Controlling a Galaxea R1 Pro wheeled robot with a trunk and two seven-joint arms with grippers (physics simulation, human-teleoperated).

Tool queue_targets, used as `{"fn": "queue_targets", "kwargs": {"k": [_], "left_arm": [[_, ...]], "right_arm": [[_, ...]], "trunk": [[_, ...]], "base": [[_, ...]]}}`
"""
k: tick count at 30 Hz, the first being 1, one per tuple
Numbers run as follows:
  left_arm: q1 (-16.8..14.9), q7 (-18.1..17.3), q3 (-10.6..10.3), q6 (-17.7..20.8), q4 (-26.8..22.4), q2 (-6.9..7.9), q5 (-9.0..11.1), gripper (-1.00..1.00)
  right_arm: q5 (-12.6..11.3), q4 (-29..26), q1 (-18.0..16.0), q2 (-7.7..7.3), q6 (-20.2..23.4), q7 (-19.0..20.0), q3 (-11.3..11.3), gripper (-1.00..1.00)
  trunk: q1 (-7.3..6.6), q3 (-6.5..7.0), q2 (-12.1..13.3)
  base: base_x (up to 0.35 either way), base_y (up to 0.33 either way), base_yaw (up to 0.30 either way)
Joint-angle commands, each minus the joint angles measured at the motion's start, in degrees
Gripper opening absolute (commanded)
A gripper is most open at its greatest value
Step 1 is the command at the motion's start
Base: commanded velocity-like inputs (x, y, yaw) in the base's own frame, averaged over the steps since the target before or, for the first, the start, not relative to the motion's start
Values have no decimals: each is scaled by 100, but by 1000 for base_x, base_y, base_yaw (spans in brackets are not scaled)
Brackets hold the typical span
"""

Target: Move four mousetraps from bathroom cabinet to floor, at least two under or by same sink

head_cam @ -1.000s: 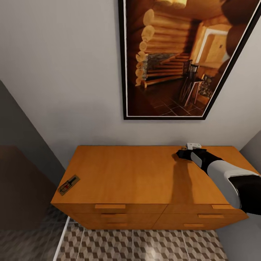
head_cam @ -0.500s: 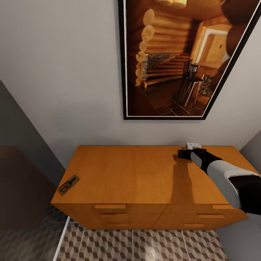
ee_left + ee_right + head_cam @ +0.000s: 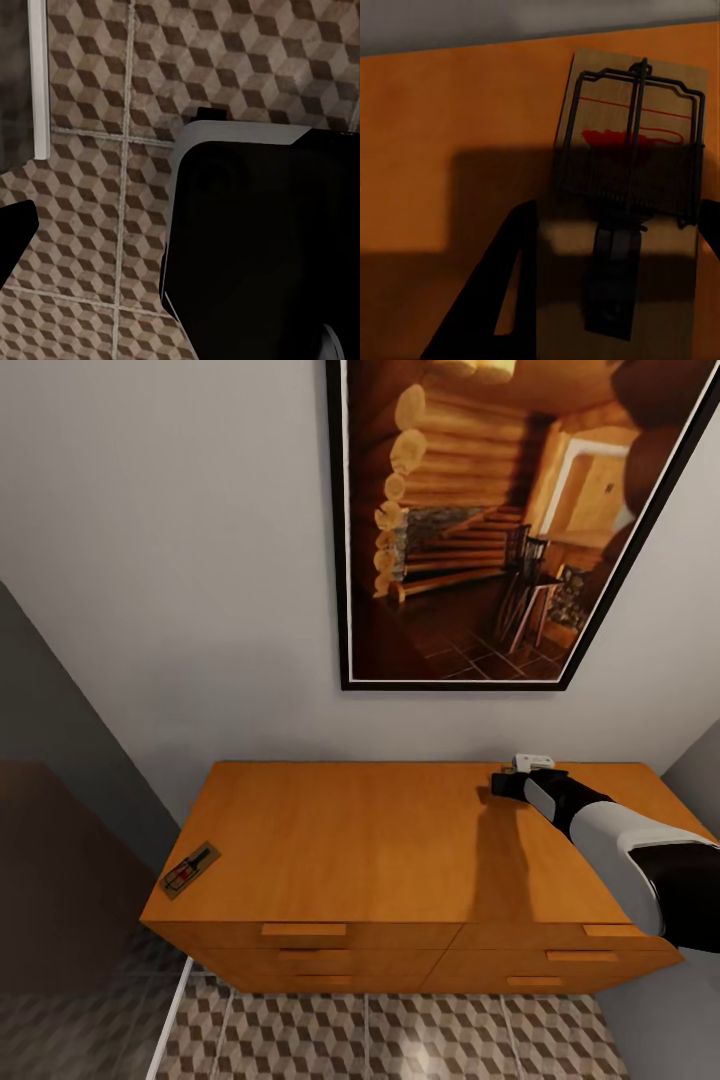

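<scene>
The orange-brown cabinet [image 3: 400, 840] stands against the wall. One mousetrap [image 3: 190, 870] lies on its top at the front left corner. My right gripper [image 3: 510, 782] reaches to the back right of the top, close to the wall. In the right wrist view another mousetrap [image 3: 630, 172] lies flat on the wood, and my right gripper [image 3: 619, 214] is open with one dark finger on each side of it, low over the board. My left gripper hangs over the bathroom floor [image 3: 90, 90], with one black fingertip [image 3: 15, 232] at the picture's edge and nothing held.
A large framed picture [image 3: 500, 520] hangs on the wall above the cabinet. Cube-pattern floor tiles [image 3: 400, 1040] lie in front of the drawers. A white strip [image 3: 170, 1020] separates them from darker tiles [image 3: 70, 1030] on the left. A grey wall [image 3: 695, 760] closes in at the right.
My right gripper has shifted very slightly to the right near the back of the cabinet top. Nothing else has moved.
</scene>
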Motion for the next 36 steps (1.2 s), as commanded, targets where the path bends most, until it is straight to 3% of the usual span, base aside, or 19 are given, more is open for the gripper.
{"fn": "queue_targets", "kwargs": {"k": [1, 12, 21, 36], "left_arm": [[-3, 26, -48, -17, -2, 3, 52, 100], [-3, 26, -54, -17, -3, 3, 52, 100], [-3, 26, -49, -17, -4, 3, 52, 100], [-3, 26, -53, -17, 19, 3, 52, 100]], "right_arm": [[-61, 34, 1, -4, 38, 27, 61, -100], [-55, -178, 1, -21, 160, 16, 56, -100], [-47, -747, 1, -23, 760, 12, 56, -100], [-46, -794, 1, -23, 804, -15, 67, -100]], "trunk": [[4, -11, -8], [4, -11, -8], [4, -11, -8], [4, -11, -8]], "base": [[0, 0, 0], [0, 0, 0], [0, 0, 0], [-62, 0, 0]]}}
